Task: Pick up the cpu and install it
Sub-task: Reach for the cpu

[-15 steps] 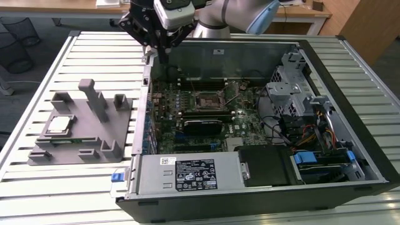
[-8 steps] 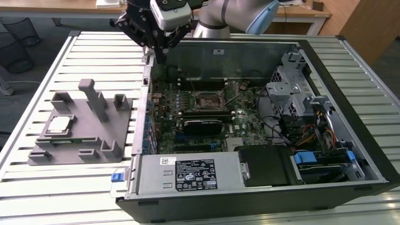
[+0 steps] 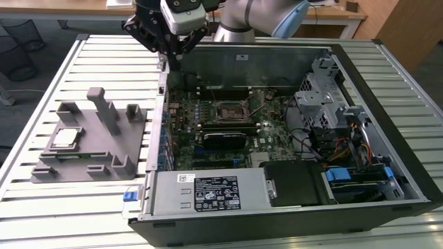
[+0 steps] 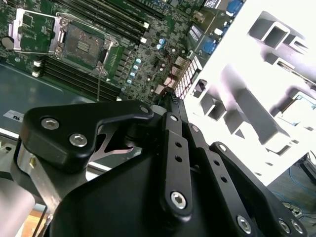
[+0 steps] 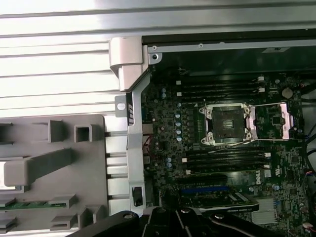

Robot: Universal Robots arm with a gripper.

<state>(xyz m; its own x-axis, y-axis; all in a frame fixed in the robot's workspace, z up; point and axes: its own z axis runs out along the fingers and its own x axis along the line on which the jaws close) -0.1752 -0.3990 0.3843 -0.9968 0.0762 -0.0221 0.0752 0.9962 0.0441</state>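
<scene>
The gripper (image 3: 174,54) hangs over the back corner of the open computer case (image 3: 277,52), at about eleven o'clock of the case in the exterior view. Its black fingers (image 3: 163,42) are pressed together to a point and nothing is pinched between them. In the second wrist view the two finger bars run side by side down to that same tip. The grey arm (image 3: 256,18) rises behind it at about two o'clock.

From the gripper, the socket (image 3: 231,110) on the green motherboard (image 3: 273,132) lies toward five o'clock. In the first wrist view its metal cover plate (image 5: 276,121) is swung open beside it, and the dark contact field is exposed.

The cpu (image 3: 64,137) is well apart from the gripper, between seven and eight o'clock from it in the exterior view. It rests outside the case in a shallow recess of the grey holder (image 3: 97,155) on the slatted table (image 3: 41,207). It lies flat with its pale metal top facing up. Being square, it shows no long axis. Its sides follow the holder's sides, one pair leaning toward one o'clock. Just beside it at six o'clock, a narrow green memory stick (image 3: 72,154) sits in the same holder, with its long axis running from nine to three o'clock.
</scene>
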